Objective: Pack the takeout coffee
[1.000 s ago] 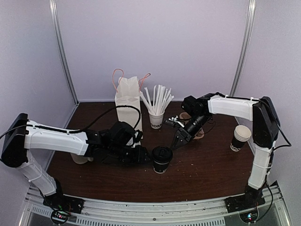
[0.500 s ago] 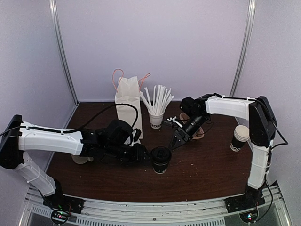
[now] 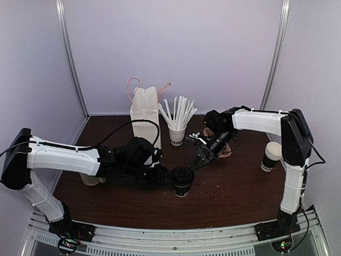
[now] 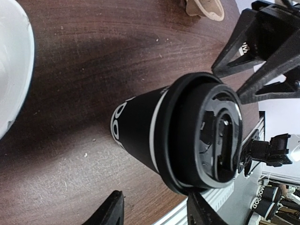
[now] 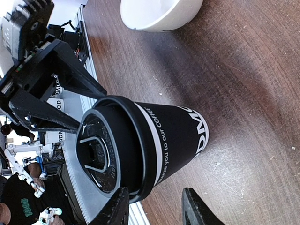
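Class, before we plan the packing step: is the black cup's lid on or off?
On. The lid sits pressed over the white rim of the cup, as both wrist views show.

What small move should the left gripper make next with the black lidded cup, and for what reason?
Probably ease the left gripper forward until its open fingers stand on both sides of the black cup. The cup stands upright with its lid on, just ahead of the fingertips and not yet between them, so closing now would likely catch nothing.
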`<move>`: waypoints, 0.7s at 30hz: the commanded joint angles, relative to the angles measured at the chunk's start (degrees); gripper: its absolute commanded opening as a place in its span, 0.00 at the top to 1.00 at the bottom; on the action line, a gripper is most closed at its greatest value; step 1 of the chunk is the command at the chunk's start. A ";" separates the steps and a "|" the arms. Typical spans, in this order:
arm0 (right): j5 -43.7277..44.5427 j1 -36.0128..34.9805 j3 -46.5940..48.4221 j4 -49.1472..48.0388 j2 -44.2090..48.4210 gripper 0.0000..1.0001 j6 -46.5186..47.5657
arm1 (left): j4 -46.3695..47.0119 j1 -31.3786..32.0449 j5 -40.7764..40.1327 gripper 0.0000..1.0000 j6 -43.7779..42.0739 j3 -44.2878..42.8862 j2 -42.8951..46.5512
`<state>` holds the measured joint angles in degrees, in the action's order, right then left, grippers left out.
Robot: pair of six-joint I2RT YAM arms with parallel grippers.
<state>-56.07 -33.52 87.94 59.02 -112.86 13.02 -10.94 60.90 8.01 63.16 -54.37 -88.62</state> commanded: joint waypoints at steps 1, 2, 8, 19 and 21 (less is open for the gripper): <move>-1.64 -0.32 1.34 -0.63 -1.05 0.58 -0.69 | 0.59 0.17 0.62 0.53 -0.74 -2.25 -1.55; -1.61 -0.32 1.30 -0.75 -1.18 0.58 -0.75 | 0.63 0.13 0.58 0.53 -0.75 -2.17 -1.82; -0.73 -1.07 0.48 -0.79 -2.07 0.58 -0.54 | -0.80 -0.70 0.63 0.53 -0.40 -2.15 -3.68; 9.03 -1.64 -1.27 -0.85 -7.11 0.59 -3.48 | -16.23 -1.42 -2.22 0.54 -4.18 -2.61 -10.20; 8.50 -1.64 -0.66 -0.39 -7.40 0.59 -3.21 | -13.65 -1.41 -0.92 0.55 -4.35 -1.66 -10.21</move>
<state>-55.64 -33.63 88.09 58.81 -115.33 10.00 -18.98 60.51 10.87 60.27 -60.88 -93.51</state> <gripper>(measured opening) 0.414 0.457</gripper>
